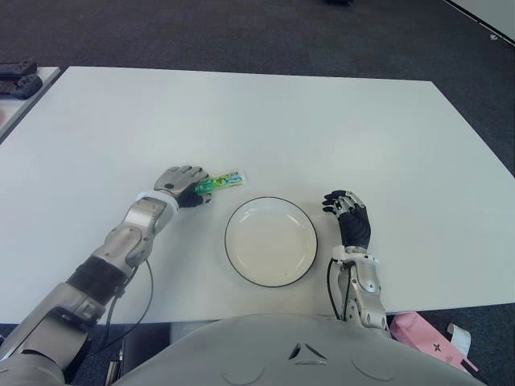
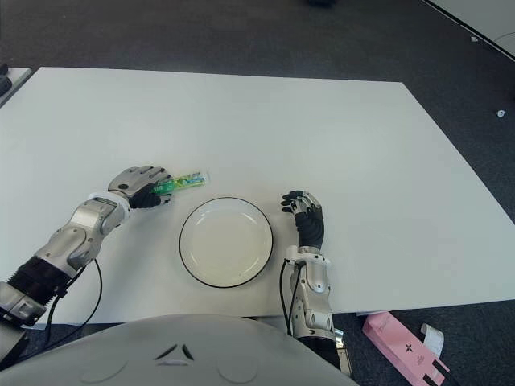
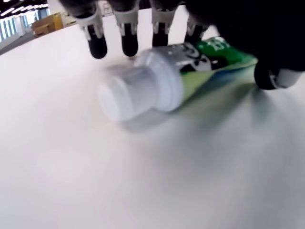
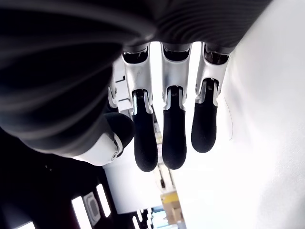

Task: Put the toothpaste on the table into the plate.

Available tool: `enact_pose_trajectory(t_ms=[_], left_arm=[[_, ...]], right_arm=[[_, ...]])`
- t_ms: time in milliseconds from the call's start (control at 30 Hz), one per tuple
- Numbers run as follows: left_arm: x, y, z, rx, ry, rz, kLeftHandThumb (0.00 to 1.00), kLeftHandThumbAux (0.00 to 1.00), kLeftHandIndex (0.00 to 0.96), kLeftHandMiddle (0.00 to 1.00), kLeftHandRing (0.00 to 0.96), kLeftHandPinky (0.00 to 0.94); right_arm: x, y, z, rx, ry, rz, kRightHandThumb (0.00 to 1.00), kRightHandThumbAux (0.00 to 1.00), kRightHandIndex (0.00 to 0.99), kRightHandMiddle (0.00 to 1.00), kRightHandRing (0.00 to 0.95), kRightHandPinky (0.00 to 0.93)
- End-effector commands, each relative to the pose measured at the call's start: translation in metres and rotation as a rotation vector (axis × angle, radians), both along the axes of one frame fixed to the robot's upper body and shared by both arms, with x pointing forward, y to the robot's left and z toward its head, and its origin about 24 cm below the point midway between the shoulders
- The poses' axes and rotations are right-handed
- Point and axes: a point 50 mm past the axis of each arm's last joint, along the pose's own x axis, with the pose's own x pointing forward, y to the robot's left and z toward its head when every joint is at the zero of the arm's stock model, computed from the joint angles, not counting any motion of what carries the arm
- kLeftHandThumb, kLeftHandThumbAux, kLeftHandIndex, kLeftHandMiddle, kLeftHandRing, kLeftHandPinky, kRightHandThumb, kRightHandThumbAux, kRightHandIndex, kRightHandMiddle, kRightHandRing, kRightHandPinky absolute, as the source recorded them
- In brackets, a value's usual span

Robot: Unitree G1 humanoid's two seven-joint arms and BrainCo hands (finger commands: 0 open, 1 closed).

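Note:
A green toothpaste tube (image 1: 226,180) with a white cap (image 3: 128,93) lies on the white table (image 1: 322,129), just behind and left of the plate. My left hand (image 1: 183,186) covers its cap end. The fingers (image 3: 128,43) are spread open over the tube on one side and the thumb (image 3: 279,76) is on the other, not gripping it, while the tube still touches the table. The white plate (image 1: 270,241) with a dark rim sits near the front edge, with nothing in it. My right hand (image 1: 348,215) shows just right of the plate, its fingers (image 4: 174,138) relaxed and holding nothing.
Dark devices (image 1: 18,78) lie on a neighbouring table at the far left. A pink box (image 1: 430,342) lies on the floor at the front right. The table's front edge runs close in front of the plate, toward my body.

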Motion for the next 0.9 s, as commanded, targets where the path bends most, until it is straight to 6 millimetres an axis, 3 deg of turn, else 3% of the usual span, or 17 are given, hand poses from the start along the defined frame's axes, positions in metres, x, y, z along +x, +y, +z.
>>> enact_pose_trajectory(t_ms=[33,400,567,633,767,867,900], left_arm=[[-0.017,0.0012,-0.0195,0.026,0.117,0.035,0.434,0.174,0.0,0.0,0.0,0.031],[-0.0207,-0.0003,-0.0232,0.056,0.18,0.04,0.389,0.195,0.0,0.027,0.015,0.088],[-0.0238,-0.0007,-0.0219,0.047,0.198,0.056,0.412,0.197,0.0,0.076,0.074,0.175],[-0.0245,-0.0002,-0.0212,0.025,0.197,0.08,0.473,0.225,0.027,0.116,0.124,0.234],[-0.0253,0.0024,-0.019,-0.011,0.195,0.129,0.601,0.282,0.189,0.213,0.201,0.292],[-0.0255,0.004,-0.0159,-0.026,0.194,0.151,0.702,0.343,0.368,0.361,0.323,0.379],[-0.0253,0.0037,-0.0155,-0.029,0.191,0.152,0.713,0.351,0.387,0.381,0.344,0.396]], right_arm=[[-0.0075,0.0063,-0.0112,0.029,0.063,-0.009,0.704,0.727,0.43,0.508,0.496,0.495],[-0.0076,0.0057,-0.0117,0.027,0.048,-0.015,0.703,0.726,0.43,0.508,0.495,0.49],[-0.0069,0.0057,-0.0122,0.027,0.052,-0.01,0.702,0.726,0.43,0.509,0.495,0.488],[-0.0065,0.0059,-0.0124,0.026,0.053,-0.009,0.702,0.727,0.43,0.51,0.495,0.488],[-0.0056,0.0061,-0.0127,0.026,0.054,-0.011,0.703,0.727,0.43,0.511,0.496,0.489],[-0.0051,0.0062,-0.0129,0.027,0.055,-0.013,0.704,0.726,0.431,0.51,0.494,0.489],[-0.005,0.0063,-0.013,0.027,0.054,-0.013,0.704,0.726,0.431,0.509,0.494,0.489]])
